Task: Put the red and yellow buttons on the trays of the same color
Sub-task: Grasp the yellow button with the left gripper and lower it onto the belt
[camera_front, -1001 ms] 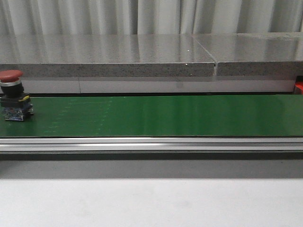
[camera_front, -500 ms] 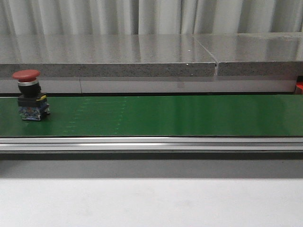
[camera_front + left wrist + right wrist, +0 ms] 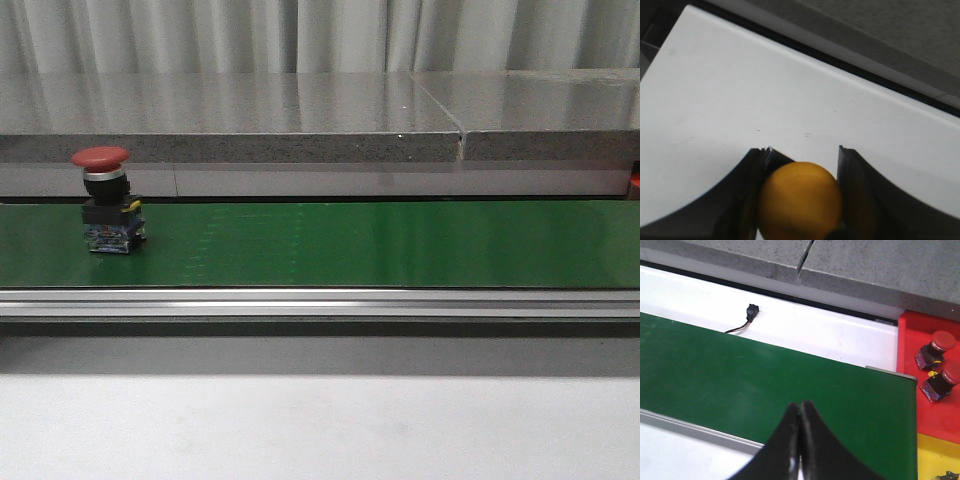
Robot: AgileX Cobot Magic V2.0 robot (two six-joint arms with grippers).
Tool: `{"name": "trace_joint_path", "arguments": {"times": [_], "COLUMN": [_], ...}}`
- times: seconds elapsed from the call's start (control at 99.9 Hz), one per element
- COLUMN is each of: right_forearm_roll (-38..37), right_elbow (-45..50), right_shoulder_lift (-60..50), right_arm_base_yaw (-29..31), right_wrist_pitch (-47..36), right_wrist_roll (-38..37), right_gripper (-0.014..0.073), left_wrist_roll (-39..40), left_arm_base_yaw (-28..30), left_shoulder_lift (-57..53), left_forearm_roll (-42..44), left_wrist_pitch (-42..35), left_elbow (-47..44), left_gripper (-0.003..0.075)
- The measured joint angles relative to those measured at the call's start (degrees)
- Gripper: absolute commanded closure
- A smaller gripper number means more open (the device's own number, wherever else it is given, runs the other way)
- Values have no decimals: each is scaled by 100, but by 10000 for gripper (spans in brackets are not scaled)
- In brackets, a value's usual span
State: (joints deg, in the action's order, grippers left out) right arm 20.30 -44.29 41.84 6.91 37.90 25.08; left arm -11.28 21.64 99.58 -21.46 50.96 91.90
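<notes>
Standing upright at the left end of the green conveyor belt (image 3: 380,245), the red mushroom-head push button (image 3: 107,200) appears nearer the left gripper (image 3: 801,192), which clasps a yellow round-capped button (image 3: 800,200); right gripper (image 3: 800,440) closed, empty.

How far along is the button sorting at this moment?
Done: two red buttons sit in the red tray. In hand: the left gripper holds a yellow button. Left: another red button rides the green belt; the right gripper is shut and empty.
</notes>
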Motion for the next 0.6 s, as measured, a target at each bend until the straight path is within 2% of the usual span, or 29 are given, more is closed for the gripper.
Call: {"name": "trace_joint_path", "arguments": {"times": [0.26,0.6], "right_forearm_roll": [0,0], "right_elbow": [0,0], "right_shoulder_lift": [0,0], "right_arm_base_yaw": [0,0], "right_wrist_pitch": [0,0], "right_wrist_roll": [0,0], "right_gripper": [662,662], "left_wrist_roll": [-11,-93], "left_arm_base_yaw": [-613,-939], "left_shoulder_lift": [-857,-1134], "left_forearm_roll": [-37,-37], "left_wrist_pitch": [37,-343], "left_elbow": [-931,-2262], "left_gripper": [739,739]}}
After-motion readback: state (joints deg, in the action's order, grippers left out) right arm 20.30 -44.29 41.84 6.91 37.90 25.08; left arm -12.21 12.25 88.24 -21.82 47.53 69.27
